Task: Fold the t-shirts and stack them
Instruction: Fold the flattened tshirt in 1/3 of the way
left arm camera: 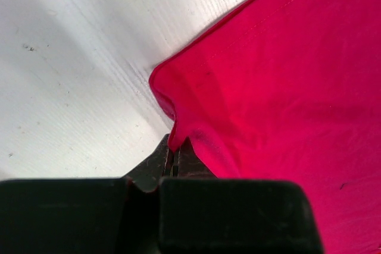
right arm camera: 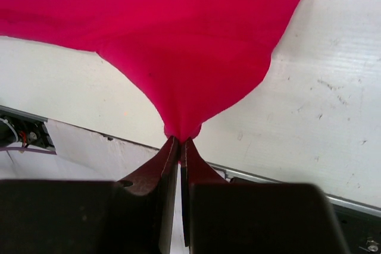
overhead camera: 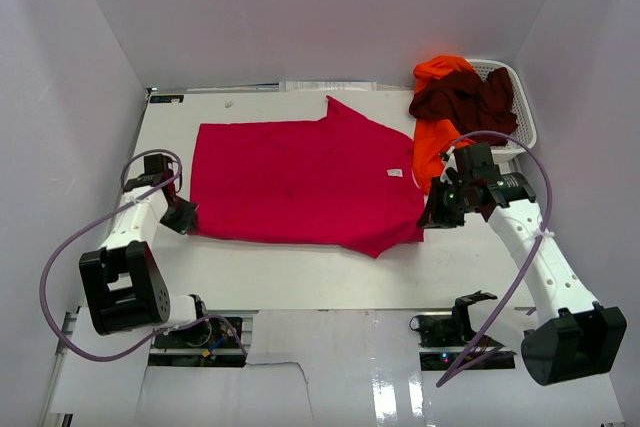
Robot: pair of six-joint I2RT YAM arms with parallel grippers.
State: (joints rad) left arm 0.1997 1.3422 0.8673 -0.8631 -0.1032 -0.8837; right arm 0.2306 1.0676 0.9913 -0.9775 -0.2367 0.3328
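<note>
White walls close around the scuffed white table [overhead camera: 300, 277] I'm working over. My left gripper [left arm camera: 174, 157] is pinched shut on the near-left corner of the crimson t-shirt [overhead camera: 300, 182]. My right gripper [right arm camera: 180, 147] is clamped on its near-right edge, pulling up a peak of cloth. That shirt lies spread across the middle of the table. At the far right corner, the orange t-shirt [overhead camera: 435, 142] and maroon t-shirt [overhead camera: 465, 97] spill from the white mesh basket [overhead camera: 522, 117].
</note>
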